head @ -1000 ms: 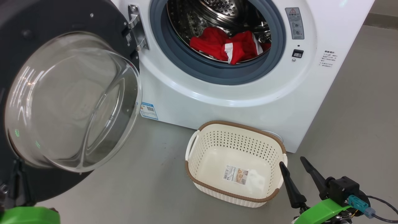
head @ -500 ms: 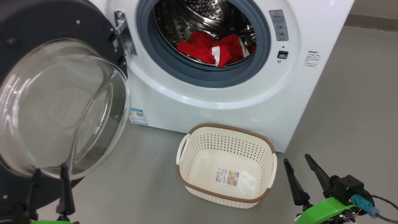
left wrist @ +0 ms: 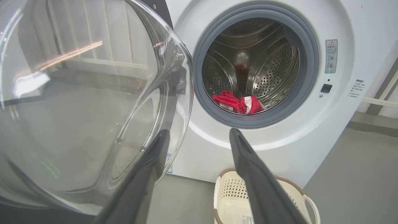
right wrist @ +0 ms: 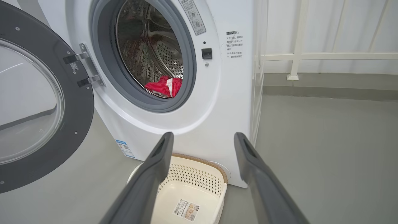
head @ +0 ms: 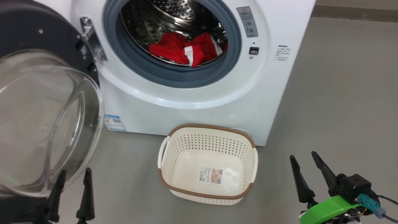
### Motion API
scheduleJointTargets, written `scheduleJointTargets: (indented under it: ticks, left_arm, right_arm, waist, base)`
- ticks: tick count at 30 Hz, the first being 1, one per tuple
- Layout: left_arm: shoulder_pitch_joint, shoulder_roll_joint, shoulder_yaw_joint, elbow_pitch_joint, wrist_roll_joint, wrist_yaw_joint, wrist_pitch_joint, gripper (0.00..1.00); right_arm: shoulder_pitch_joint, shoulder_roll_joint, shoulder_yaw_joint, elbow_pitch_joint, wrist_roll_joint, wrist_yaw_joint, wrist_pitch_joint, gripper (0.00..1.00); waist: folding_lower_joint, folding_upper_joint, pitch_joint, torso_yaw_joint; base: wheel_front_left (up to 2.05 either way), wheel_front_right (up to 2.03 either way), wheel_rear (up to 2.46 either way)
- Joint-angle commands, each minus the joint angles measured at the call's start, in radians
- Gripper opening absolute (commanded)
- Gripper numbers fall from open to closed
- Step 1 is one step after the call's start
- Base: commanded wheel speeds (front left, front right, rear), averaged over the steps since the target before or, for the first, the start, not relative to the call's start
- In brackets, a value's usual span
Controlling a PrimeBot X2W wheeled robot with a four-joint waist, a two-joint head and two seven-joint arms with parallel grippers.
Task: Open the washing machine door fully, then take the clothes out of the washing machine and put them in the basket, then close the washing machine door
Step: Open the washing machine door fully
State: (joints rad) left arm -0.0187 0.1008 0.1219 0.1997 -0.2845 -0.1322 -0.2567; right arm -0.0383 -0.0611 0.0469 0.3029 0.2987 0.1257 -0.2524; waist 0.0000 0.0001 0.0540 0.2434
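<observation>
A red warning triangle (head: 244, 10) heads the grey sticker (head: 247, 22) on the washing machine (head: 186, 102) front. Beside it are lines of Chinese print (head: 283, 53), too small to read. A blue sticker (head: 114, 122) low down carries a QR code (head: 116, 120). The paper label (head: 211, 175) in the basket (head: 205, 128) shows a barcode (head: 203, 176).

Grey floor (head: 342, 93), white railing (right wrist: 342, 56)

Grey floor (head: 326, 93): basket (head: 205, 142), washing machine (head: 186, 105)

Both the left tool (head: 76, 170) and right tool (head: 302, 154) bear two long, dark, tapering fingers (head: 299, 182), the right's on a bright green bracket (head: 329, 208) beside a black block (head: 354, 187) with teal plug (head: 367, 201) and cable (head: 387, 199).
</observation>
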Motion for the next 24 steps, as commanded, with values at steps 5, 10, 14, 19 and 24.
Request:
scheduleJointTargets:
  ticks: [5,10,14,19,24]
  left_arm:
    - [-0.004,0.030,-0.004,-0.043,-0.024,0.002,-0.005,1.00]
    - [-0.001,0.044,-0.051,-0.059,-0.042,0.002,-0.005,1.00]
    - [-0.004,0.055,-0.074,-0.067,-0.058,0.002,-0.005,1.00]
    - [-0.009,0.062,-0.095,-0.072,-0.065,0.002,-0.005,1.00]
    - [-0.011,0.060,-0.101,-0.073,-0.062,0.002,-0.005,1.00]
  right_arm:
    - [0.005,-0.001,0.008,-0.032,-0.006,0.005,-0.009,1.00]
    - [0.011,0.001,-0.004,-0.037,-0.005,0.005,-0.009,1.00]
    - [0.011,0.001,-0.006,-0.040,-0.005,0.005,-0.009,1.00]
    - [0.013,0.000,-0.014,-0.043,-0.004,0.005,-0.009,1.00]
    - [0.020,-0.001,-0.023,-0.047,-0.003,0.005,-0.009,1.00]
  waist:
    - [0.0000,-0.0001,0.004,-0.062]
    - [0.0000,-0.0001,0.007,-0.103]
    - [0.0000,-0.0001,0.011,-0.133]
    - [0.0000,-0.0001,0.012,-0.167]
    - [0.0000,-0.0001,0.010,-0.187]
  base:
    - [0.00,0.00,0.00]
    - [0.00,0.00,0.00]
    - [0.00,0.00,0.00]
    - [0.00,0.00,0.00]
    - [0.00,0.00,0.00]
